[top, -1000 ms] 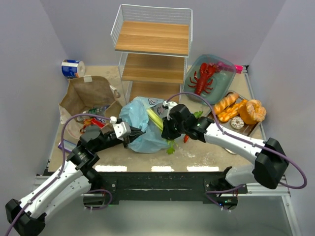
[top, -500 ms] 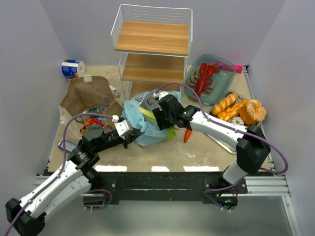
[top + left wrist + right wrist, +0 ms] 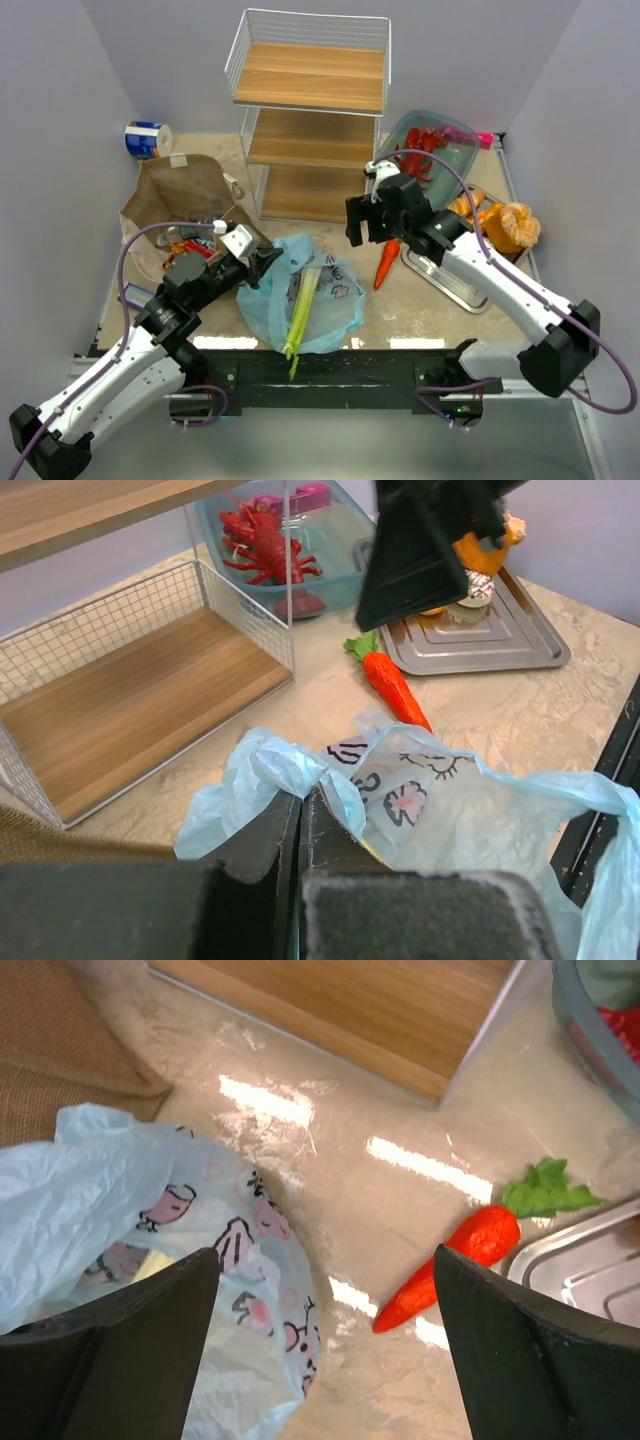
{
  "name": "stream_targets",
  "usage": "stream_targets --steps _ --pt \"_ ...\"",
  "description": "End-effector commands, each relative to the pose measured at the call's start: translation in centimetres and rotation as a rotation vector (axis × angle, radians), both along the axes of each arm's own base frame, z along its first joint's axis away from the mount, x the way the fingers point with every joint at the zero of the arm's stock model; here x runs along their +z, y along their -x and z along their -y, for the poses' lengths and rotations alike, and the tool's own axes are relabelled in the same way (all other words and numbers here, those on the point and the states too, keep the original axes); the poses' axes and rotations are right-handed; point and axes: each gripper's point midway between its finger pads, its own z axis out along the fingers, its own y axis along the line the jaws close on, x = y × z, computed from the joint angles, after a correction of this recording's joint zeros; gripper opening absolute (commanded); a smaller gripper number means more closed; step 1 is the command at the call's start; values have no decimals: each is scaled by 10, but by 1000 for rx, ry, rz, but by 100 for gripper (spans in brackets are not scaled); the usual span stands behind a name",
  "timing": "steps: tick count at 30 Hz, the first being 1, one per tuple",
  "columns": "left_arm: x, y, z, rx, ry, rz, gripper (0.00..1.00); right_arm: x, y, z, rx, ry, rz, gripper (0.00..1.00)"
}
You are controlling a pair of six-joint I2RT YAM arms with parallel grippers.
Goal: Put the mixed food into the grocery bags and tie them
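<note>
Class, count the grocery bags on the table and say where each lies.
2. The large brown paper bag lies far left, by the wire shelf; the thin light-blue printed plastic bag lies near the middle front.

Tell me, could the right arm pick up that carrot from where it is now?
Probably yes. The right gripper hangs open above the carrot, which lies uncovered on the table between the light-blue plastic bag and the metal tray; nothing seems to block a descent.

Left end effector [image 3: 302, 805] clenched, right [image 3: 322, 1260] splayed
</note>
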Motion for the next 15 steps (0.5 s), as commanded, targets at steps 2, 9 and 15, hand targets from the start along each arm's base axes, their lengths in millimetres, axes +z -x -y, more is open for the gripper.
stream_targets --steps 2,9,15 --pt "30 -7 -3 47 58 44 0 -6 66 -2 92 -157 -150 87" --pt "31 -12 2 50 92 13 0 -24 149 -3 146 -380 -406 84" --pt "34 -17 11 35 96 6 0 -28 179 10 113 -428 -487 85"
